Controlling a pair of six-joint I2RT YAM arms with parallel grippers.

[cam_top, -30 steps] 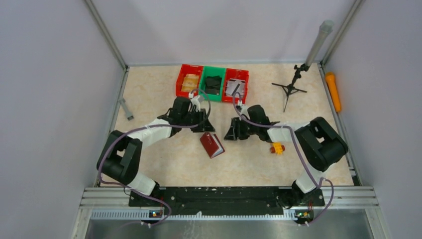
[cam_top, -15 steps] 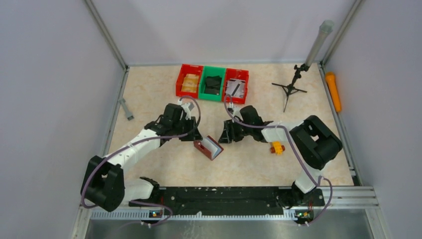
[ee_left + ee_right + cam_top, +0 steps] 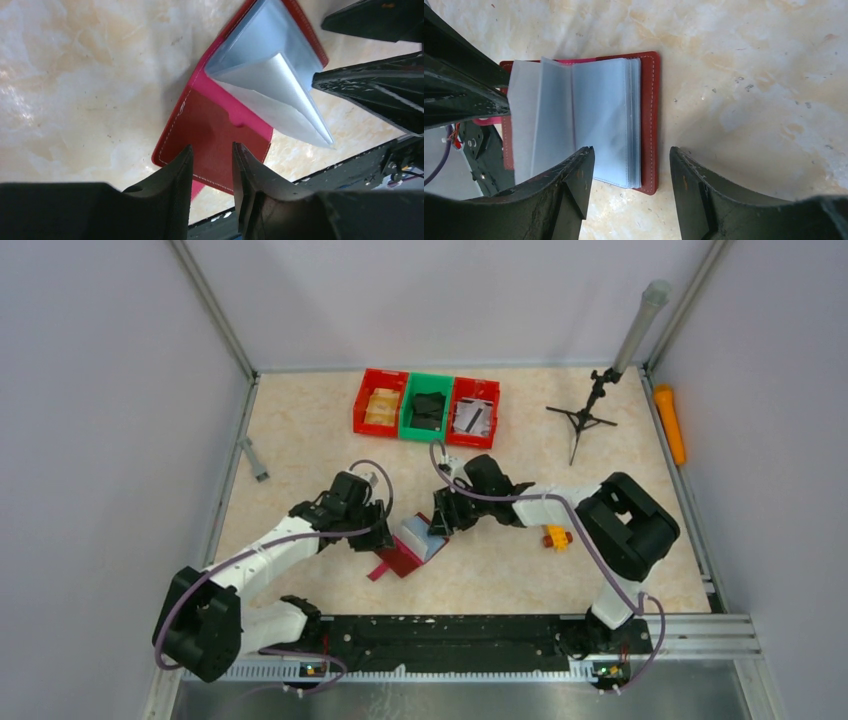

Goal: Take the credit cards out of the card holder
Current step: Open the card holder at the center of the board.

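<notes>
One card holder [image 3: 405, 548], maroon, lies open on the marbled table [image 3: 300, 440], lower centre of the top view. Its stitched cover is flat and its silvery-blue sleeves [image 3: 599, 115] are fanned upward.

Left gripper [image 3: 375, 532]: lower left of the holder. In its wrist view the jaws stand a narrow gap apart over the cover's near edge [image 3: 210, 130]. Contact with the cover cannot be told.

Right gripper [image 3: 440, 525]: upper right of the holder. The jaws are spread wide and straddle the sleeves and the right-hand cover [image 3: 650, 100]. They pinch nothing.

One small yellow block [image 3: 556, 537] lies right of centre, beside the right arm.

Three bins stand in a row at the top centre:
- red bin with tan contents [image 3: 380, 400]
- green bin [image 3: 427, 408]
- red bin with grey contents [image 3: 474, 412]

One black tripod stand [image 3: 583, 418] is at the upper right. An orange cylinder [image 3: 669, 423] lies at the right edge.
</notes>
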